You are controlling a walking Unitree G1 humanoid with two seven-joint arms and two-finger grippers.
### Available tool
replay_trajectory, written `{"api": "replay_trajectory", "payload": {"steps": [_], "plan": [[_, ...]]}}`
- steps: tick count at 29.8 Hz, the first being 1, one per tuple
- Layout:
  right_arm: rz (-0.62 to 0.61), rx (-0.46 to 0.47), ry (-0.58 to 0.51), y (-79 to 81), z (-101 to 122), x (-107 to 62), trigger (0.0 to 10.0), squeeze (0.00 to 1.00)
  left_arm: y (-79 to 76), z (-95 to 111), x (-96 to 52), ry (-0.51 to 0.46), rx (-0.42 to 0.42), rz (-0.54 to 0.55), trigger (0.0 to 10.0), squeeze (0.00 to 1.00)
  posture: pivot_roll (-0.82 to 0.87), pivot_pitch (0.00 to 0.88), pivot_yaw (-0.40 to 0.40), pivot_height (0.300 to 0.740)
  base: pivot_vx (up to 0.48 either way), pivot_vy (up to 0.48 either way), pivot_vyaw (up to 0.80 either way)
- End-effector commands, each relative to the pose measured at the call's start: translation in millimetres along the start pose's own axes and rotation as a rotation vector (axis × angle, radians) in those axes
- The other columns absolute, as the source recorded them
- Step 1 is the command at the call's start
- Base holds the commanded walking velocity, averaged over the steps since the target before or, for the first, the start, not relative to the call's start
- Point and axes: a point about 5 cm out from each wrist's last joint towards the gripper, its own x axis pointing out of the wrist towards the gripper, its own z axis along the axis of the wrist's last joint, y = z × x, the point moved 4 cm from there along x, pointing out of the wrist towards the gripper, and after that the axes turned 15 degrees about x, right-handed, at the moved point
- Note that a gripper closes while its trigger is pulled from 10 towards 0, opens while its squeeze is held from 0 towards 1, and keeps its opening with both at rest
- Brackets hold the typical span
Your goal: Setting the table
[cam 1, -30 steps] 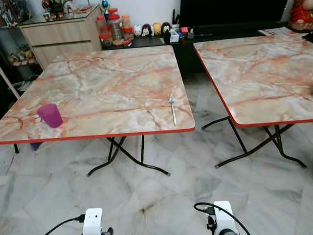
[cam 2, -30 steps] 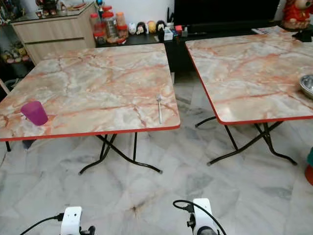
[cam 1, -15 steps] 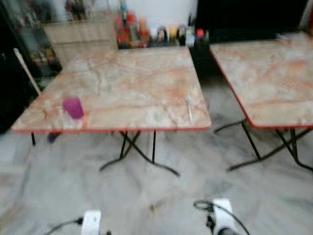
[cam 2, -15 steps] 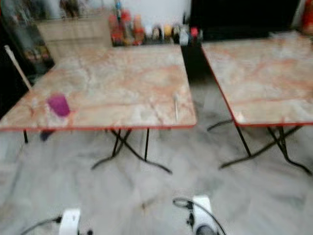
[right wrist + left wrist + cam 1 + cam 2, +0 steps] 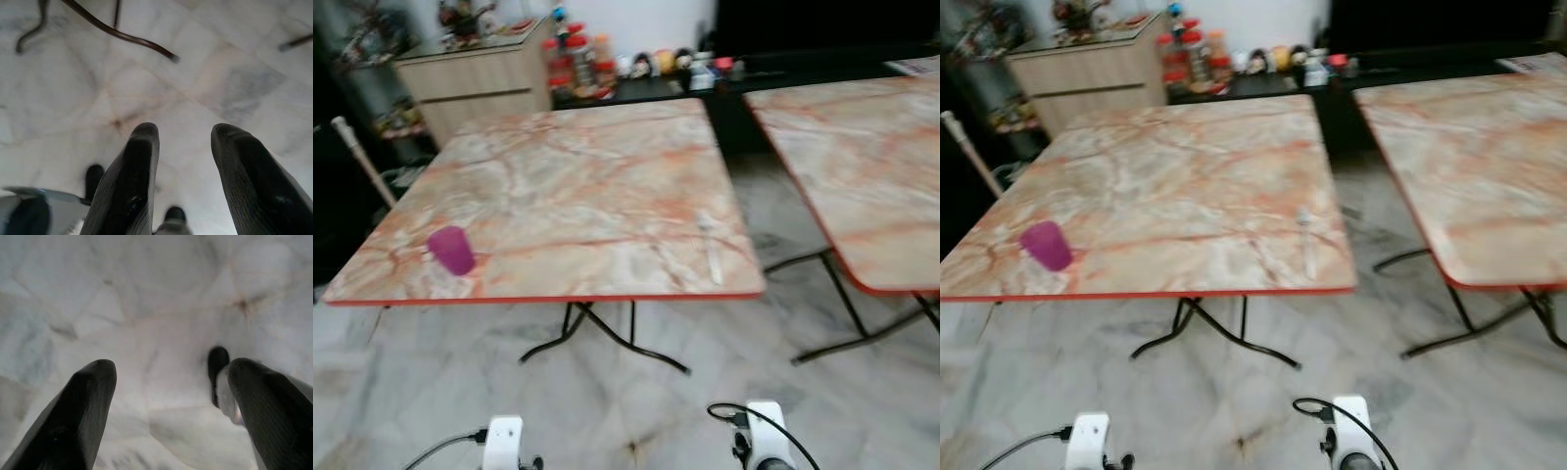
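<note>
Left eye view: purple plastic cup [image 5: 451, 250] at 9 o'clock, silver metal fork [image 5: 709, 248] at 3 o'clock on marble-patterned folding table [image 5: 578, 186]; left gripper [image 5: 166, 382] and right gripper [image 5: 183, 147] both spread, empty.

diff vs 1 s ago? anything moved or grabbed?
Only the robot itself moved: the whole scene slid right, and the second table is now cut off. Purple cup and fork lie as before on the near table. Both grippers hang empty over the floor; nothing grabbed.

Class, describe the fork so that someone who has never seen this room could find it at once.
Start at the left of the two marble-patterned, red-edged folding tables. Near its front right corner lies a slim silver metal fork, flat, pointing away from the robot. The table's one other item, a small purple plastic cup, stands near the front left corner.
</note>
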Motion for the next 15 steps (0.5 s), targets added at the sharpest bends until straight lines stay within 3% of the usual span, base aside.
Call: {"api": "replay_trajectory", "payload": {"steps": [1, 8, 15], "plan": [[-0.024, 0.000, 0.008, -11.5, -3.4, -1.7, 10.0, 0.00, -4.0, 7.5, 1.4, -0.017, 0.003, -0.009, 10.0, 0.00, 0.02, 0.000, 0.093, 0.740, 0.428, 0.000, 0.00], [0.003, -0.030, -0.018, -8.7, 1.4, -1.5, 10.0, 0.00, -5.6, 6.5, 1.2, -0.014, 0.006, -0.007, 10.0, 0.00, 0.02, 0.000, 0.081, 0.740, 0.391, 0.000, 0.00], [0.009, -0.022, -0.037, -13.3, -4.7, -5.0, 10.0, 0.00, -6.8, 7.8, 1.4, -0.019, -0.015, -0.002, 10.0, 0.00, 0.02, 0.000, 0.071, 0.740, 0.000, 0.000, 0.00]]}}
